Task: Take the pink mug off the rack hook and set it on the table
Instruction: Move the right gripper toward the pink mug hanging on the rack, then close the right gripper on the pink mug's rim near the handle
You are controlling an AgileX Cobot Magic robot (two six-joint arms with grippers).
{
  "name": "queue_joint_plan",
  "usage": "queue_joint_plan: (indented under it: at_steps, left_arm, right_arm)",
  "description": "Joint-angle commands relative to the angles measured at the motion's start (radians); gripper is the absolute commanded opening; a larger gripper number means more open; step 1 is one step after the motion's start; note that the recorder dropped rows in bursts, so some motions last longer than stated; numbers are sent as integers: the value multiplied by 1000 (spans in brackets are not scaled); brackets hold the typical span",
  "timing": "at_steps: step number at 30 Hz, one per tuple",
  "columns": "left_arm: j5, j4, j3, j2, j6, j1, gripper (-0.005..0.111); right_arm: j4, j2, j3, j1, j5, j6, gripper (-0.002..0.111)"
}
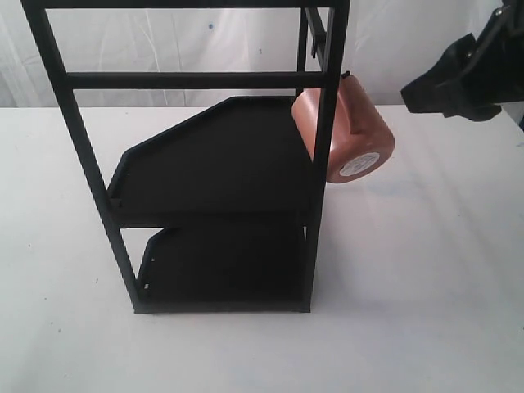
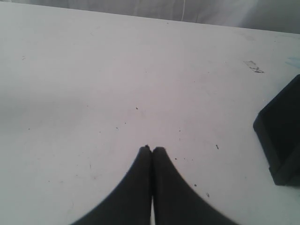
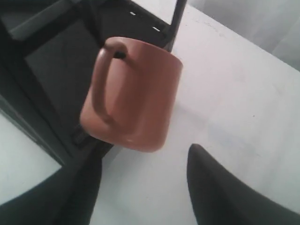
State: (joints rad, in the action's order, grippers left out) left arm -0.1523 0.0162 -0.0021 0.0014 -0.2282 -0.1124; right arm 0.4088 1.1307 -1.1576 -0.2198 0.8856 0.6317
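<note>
Pink mug (image 1: pixel 348 135) is hanging off the rack hook (image 1: pixel 347 76) by its handle, up at the top R side of the tall black rack (image 1: pixel 82 155), outside the frame and clear of the worktop (image 1: pixel 426 286) below. It sits tilted, base turned out and down, w/ the round white sticker (image 1: pixel 359 165) showing; its side is right against the rack's front R post. Right tool (image 3: pixel 145 187) is released: the two dark fingers (image 3: pixel 215 192) stand wide apart w/ nothing between them, pointed at the mug but not touching it. From the wrist cam you see the loop handle facing the tool and the black peg poking through the top of the loop. In the exterior view the right arm (image 1: pixel 467 74) is up high to the R of the mug, near but apart from it. Left tool (image 2: pixel 152 154) is clenched, tips pressed together on nothing, over bare worktop; a black corner of the rack's base is at the edge of that view. Two black shelves (image 1: pixel 213 160) in the rack, upper and lower.
</note>
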Motion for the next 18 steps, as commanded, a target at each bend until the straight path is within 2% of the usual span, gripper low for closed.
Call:
queue_joint_plan:
  at_steps: [1, 7, 18]
  left_arm:
    - [3, -8, 2, -1, 0, 6, 0]
    - [3, -8, 2, -1, 0, 6, 0]
    - [3, -8, 2, -1, 0, 6, 0]
  right_arm:
    - [55, 44, -14, 10, 11, 89, 52]
    - [160, 198, -51, 16, -30, 99, 52]
    - [244, 159, -128, 61, 164, 148, 52]
